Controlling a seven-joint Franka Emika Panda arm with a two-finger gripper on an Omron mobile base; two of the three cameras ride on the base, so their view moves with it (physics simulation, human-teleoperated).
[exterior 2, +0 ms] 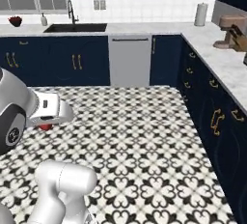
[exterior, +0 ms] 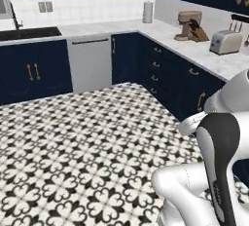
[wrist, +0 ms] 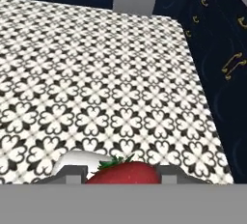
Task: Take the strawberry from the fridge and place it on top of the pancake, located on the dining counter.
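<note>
The strawberry [wrist: 124, 172], bright red with a green leafy cap, sits at the bottom of the hand view, held between the two dark fingertips of my gripper [wrist: 120, 175], which is shut on it. In the right base view the gripper [exterior 2: 46, 124] hangs at the left above the patterned floor, with the red strawberry [exterior 2: 45, 127] peeking out under the white hand. The fridge, the pancake and the dining counter are out of view.
Navy cabinets with gold handles [exterior 2: 77, 62] line the back and right walls under a marbled worktop [exterior: 204, 57]. A grey dishwasher front [exterior 2: 129, 61], a black sink [exterior 2: 75, 27], a toaster [exterior: 225, 41], a mixer [exterior: 188, 25] and a paper towel roll [exterior 2: 200, 14] stand there. Black-and-white tiled floor [exterior 2: 140, 131] lies ahead.
</note>
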